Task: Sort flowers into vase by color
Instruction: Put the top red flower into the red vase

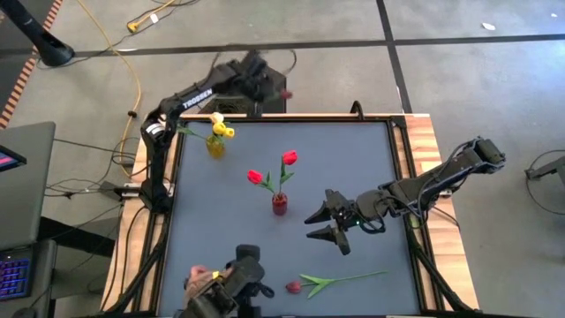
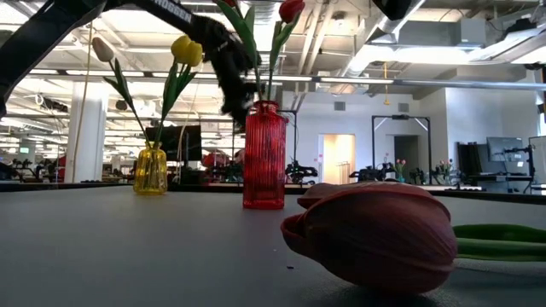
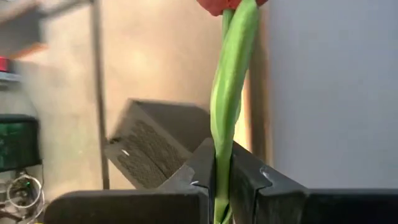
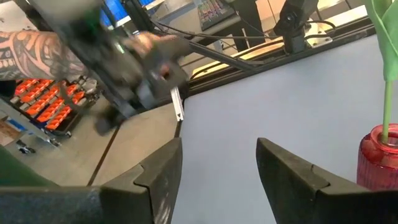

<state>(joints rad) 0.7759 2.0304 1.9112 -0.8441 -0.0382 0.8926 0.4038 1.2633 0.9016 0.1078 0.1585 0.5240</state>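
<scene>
My left gripper (image 1: 272, 87) hangs over the table's far edge, shut on a red tulip (image 1: 284, 94); the left wrist view shows its green stem and the red head (image 3: 224, 5). A red vase (image 1: 280, 205) at mid-table holds two red tulips (image 1: 289, 159). A yellow vase (image 1: 215, 146) at the far left holds yellow tulips (image 1: 224, 131) and a cream bud (image 2: 102, 49). A dark maroon tulip (image 1: 294, 287) lies on its side near the front edge, its stem (image 1: 353, 277) pointing right. My right gripper (image 1: 311, 226) stands open right of the red vase, holding nothing. My left gripper pinches the red tulip's green stem (image 3: 222, 149) between its two fingers (image 3: 193, 177), below the head. The stem runs on past the fingertips, head end farthest from the gripper. The flower is lifted clear of the table and both vases.
A person's hand (image 1: 199, 277) with a dark device (image 1: 237, 276) is at the table's near left corner. A black box (image 3: 155, 146) sits beyond the far edge. Wooden rails (image 1: 424, 150) border the grey mat.
</scene>
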